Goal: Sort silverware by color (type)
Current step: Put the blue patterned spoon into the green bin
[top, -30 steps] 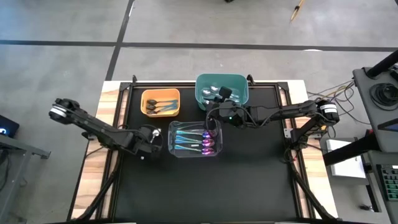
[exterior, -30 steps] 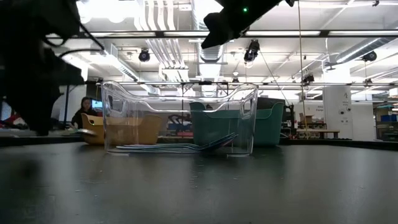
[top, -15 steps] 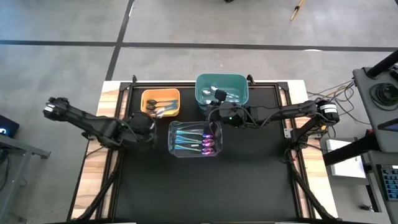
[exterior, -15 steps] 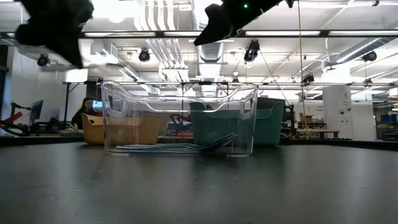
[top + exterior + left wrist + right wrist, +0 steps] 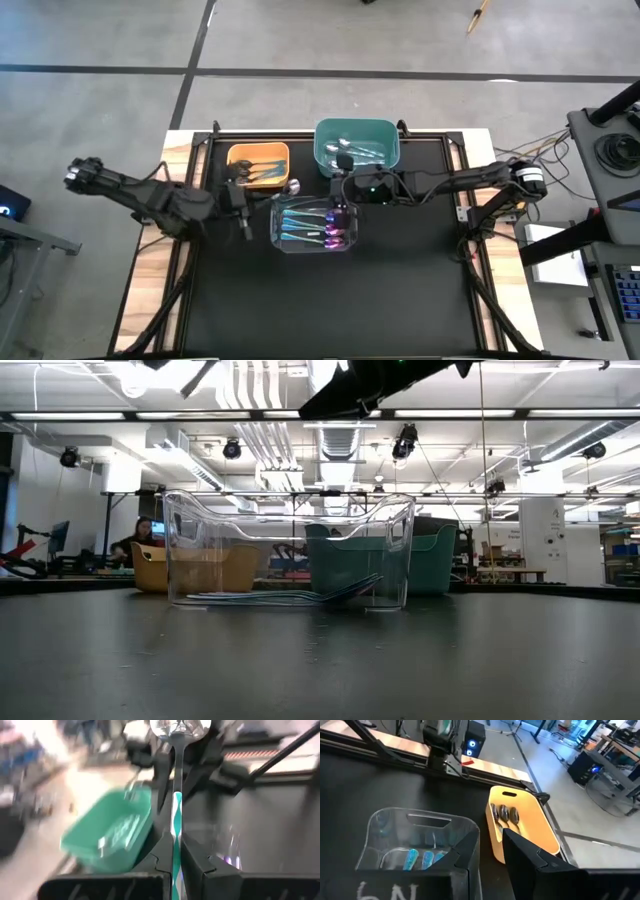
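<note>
Sorting well along, by the look of it. Farthest left, the orange bin (image 5: 258, 165) with a few dark-bowled spoons (image 5: 262, 173). Next, the left gripper (image 5: 243, 203), between the orange bin and the clear bin (image 5: 312, 222), fingers (image 5: 196, 865) clamped tight on one silver-bowled spoon (image 5: 283, 189); in the left wrist view the striped teal handle pinched between the two pads, shiny bowl well out past the tips, pointing toward the teal bin (image 5: 356, 146). In the clear bin, several spoons (image 5: 310, 224) lying flat, blue handles together, purple-pink bowls at the right end. Above its right edge, the right gripper (image 5: 340, 192), fingers a little apart, nothing seen between them. Behind it, the teal bin holding silver spoons (image 5: 352, 152). No loose spoon visible on the black table (image 5: 400, 290). Left to do, likely: drop the held spoon with the silver ones in the teal bin.
</note>
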